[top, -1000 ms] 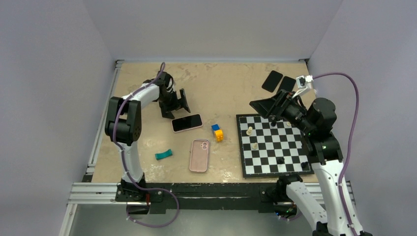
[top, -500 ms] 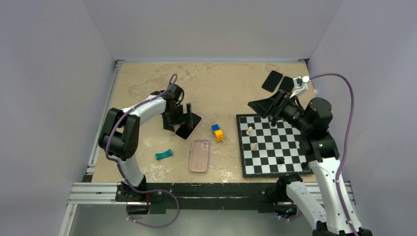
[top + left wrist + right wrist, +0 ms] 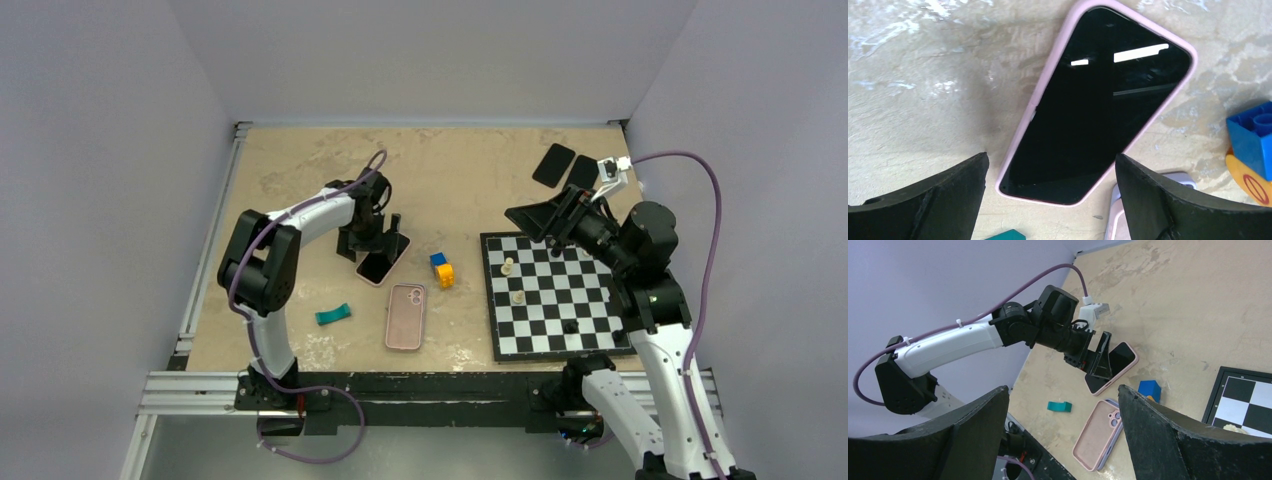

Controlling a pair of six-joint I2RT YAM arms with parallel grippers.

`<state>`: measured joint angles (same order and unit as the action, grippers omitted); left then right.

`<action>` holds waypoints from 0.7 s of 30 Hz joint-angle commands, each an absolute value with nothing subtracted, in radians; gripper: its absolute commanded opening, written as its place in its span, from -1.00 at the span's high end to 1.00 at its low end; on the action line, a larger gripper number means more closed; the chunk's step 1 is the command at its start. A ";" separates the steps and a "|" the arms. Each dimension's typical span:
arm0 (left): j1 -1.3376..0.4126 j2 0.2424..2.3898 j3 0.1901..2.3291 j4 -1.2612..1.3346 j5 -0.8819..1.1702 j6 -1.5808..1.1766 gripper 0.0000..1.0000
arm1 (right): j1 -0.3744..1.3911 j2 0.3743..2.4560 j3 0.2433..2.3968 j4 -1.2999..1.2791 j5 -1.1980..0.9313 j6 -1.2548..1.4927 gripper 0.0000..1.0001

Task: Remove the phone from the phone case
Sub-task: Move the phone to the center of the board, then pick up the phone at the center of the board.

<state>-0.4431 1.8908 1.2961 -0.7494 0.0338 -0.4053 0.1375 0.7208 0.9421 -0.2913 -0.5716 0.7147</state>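
the left gripper (image 3: 377, 240) covers the far end of the phone (image 3: 1098, 100) in the top view. the wrist view shows the screen up, dark, inside the pink case (image 3: 1015, 145), lying flat and angled on the table (image 3: 470, 170). left jaws are spread wide, one finger on each side of the phone's near end, touching nothing. a second pink case (image 3: 405, 316) lies back-up just near of it; can't tell if it holds a phone. the chess pieces on the chessboard (image 3: 555, 295) are too small to identify, and so are two dark flat cards (image 3: 553, 164) by the far right corner. the right gripper (image 3: 540, 220) is raised over the board's far left corner, jaws wide apart, empty.

the tabletop is mottled beige, with lilac walls on three sides and a metal rail along the left and near edges. a teal piece (image 3: 333, 314) sits left of the second case, and blue and yellow blocks (image 3: 441, 268) lie just right of the phone. the far left of the table is bare, while the phone's right and near sides are crowded.
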 commanded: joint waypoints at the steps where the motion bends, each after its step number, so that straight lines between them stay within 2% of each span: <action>1: -0.451 1.900 1.345 -0.727 0.119 -0.342 -1.00 | 0.136 0.707 0.942 -0.255 -0.582 0.712 -0.68; 10: -0.459 1.950 1.372 -0.678 0.223 -0.345 -1.00 | 0.136 0.701 0.939 -0.262 -0.580 0.707 -0.68; 21: -0.541 2.057 1.484 -0.835 -0.083 -0.354 -0.95 | 0.135 0.698 0.940 -0.261 -0.569 0.712 -0.68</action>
<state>-0.5167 1.9945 1.4277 -0.7761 0.0486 -0.3630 0.1375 0.7063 0.9401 -0.2913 -0.5705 0.7147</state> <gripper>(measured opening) 0.992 0.840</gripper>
